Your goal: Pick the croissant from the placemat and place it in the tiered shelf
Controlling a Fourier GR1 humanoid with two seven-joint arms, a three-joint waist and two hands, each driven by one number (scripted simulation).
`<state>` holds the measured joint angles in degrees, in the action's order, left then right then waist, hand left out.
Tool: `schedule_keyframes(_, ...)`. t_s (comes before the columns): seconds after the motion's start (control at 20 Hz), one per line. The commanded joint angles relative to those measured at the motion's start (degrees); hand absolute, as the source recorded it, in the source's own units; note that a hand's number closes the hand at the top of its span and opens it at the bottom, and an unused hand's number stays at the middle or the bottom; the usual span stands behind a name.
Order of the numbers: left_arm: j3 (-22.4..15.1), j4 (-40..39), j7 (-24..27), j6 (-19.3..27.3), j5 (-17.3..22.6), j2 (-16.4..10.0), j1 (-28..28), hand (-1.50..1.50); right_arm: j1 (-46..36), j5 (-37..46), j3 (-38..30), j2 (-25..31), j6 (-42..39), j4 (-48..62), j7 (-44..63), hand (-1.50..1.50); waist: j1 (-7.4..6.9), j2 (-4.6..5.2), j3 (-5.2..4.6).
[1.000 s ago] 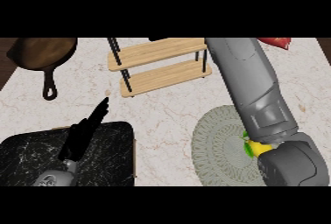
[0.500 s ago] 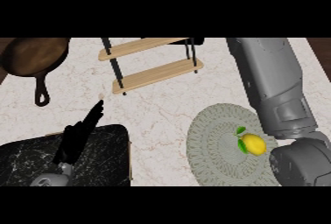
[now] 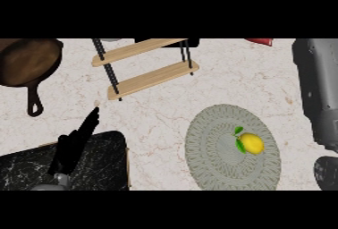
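No croissant shows; a yellow lemon (image 3: pixel 252 143) with green leaves lies on the round grey woven placemat (image 3: pixel 221 170) at the lower right. The tiered shelf (image 3: pixel 148 67), two wooden boards on black posts, stands at the top centre with nothing on it. My right forearm (image 3: pixel 320 89) runs down the right edge, clear of the lemon. Only a dark part of the right hand (image 3: pixel 328 172) shows at the lower right corner, right of the placemat. My left hand (image 3: pixel 71 145) rests at the lower left, fingers straight and pointing up, holding nothing.
A dark cast-iron skillet (image 3: pixel 26 60) sits at the upper left, handle toward me. A black marble slab (image 3: pixel 105 167) lies under the left hand at the lower left. A red object (image 3: pixel 261 41) peeks in at the top right.
My right arm has drawn away to the right edge, uncovering the lemon it was over a second ago. The lemon stays on the placemat. The left hand has barely moved.
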<state>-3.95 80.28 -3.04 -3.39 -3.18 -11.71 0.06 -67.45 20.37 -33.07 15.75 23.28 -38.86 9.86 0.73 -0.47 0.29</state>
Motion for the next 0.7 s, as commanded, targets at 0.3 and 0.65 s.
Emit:
schedule_keyframes(0.3,1.6,-3.2,0.1,-1.1,0.1,0.0,-2.0,0.00,16.9,-7.4,1.6,8.4,-18.0,-16.2,0.3,-1.50,0.09,0.24,-0.30)
schedule_keyframes(0.65,1.8,0.1,-1.5,-1.5,0.1,0.7,-1.4,0.00,22.5,-10.6,3.2,12.9,-23.4,-20.9,2.9,-1.50,-0.69,0.39,-0.29)
